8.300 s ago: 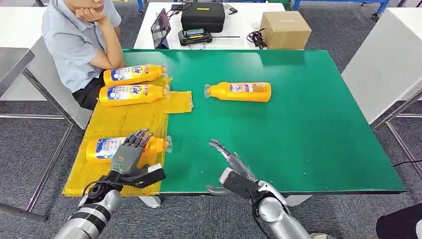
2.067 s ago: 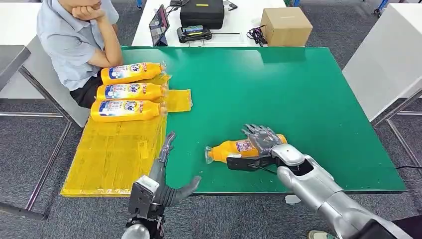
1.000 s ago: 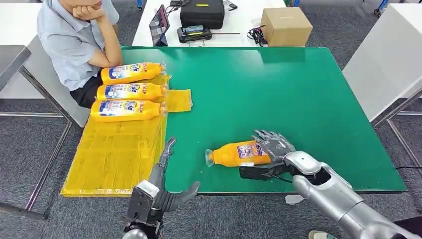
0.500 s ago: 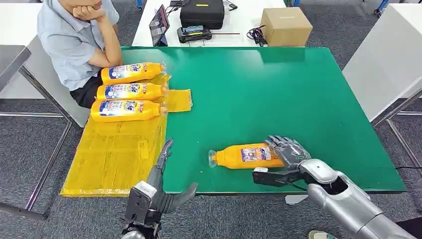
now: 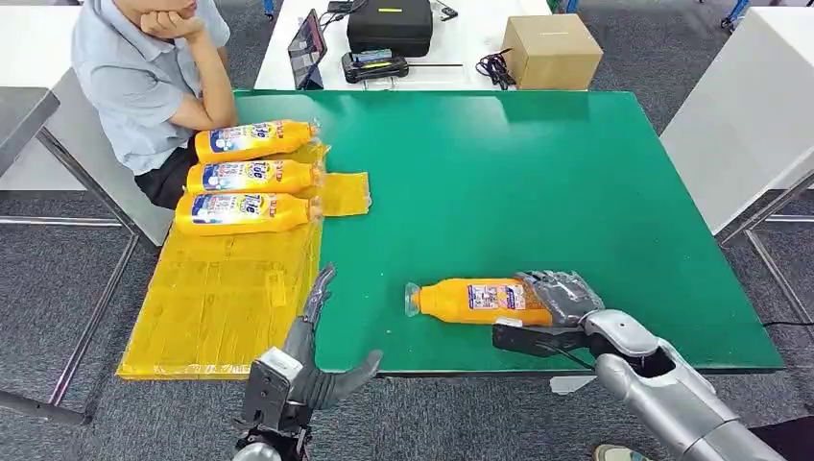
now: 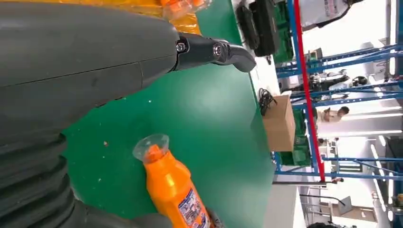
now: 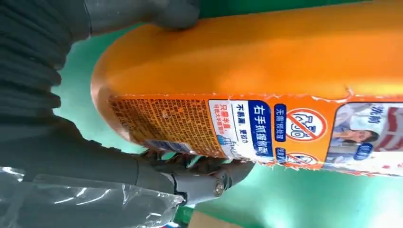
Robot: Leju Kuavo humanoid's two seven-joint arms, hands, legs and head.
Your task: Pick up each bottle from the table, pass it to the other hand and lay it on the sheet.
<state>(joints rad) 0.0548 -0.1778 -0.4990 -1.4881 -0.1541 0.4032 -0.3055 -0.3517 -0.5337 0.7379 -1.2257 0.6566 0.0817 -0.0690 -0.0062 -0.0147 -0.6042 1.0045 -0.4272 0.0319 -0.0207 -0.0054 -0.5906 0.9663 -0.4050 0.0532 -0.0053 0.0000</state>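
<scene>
My right hand (image 5: 562,300) grips the base end of an orange bottle (image 5: 480,301), which lies level just above the green table (image 5: 538,173) near its front edge, cap pointing toward my left. The right wrist view shows that bottle (image 7: 266,90) close up with my fingers (image 7: 204,178) under it. My left hand (image 5: 312,355) is open at the table's front edge, to the left of the bottle, fingers spread and empty. The left wrist view shows the bottle's capped end (image 6: 166,180). Three more orange bottles (image 5: 245,176) lie side by side on the far part of the yellow sheet (image 5: 221,298).
A person (image 5: 144,77) sits at the table's far left corner, beside the sheet. A white table behind holds a black case (image 5: 390,26), a tablet (image 5: 309,48) and a cardboard box (image 5: 552,50). Another white table (image 5: 749,115) stands on the right.
My right hand has carried the bottle only slightly rightward over the last second. Earlier it lay at mid-table; the sheet's third bottle now lies with the other two. My left hand has risen and moved rightward.
</scene>
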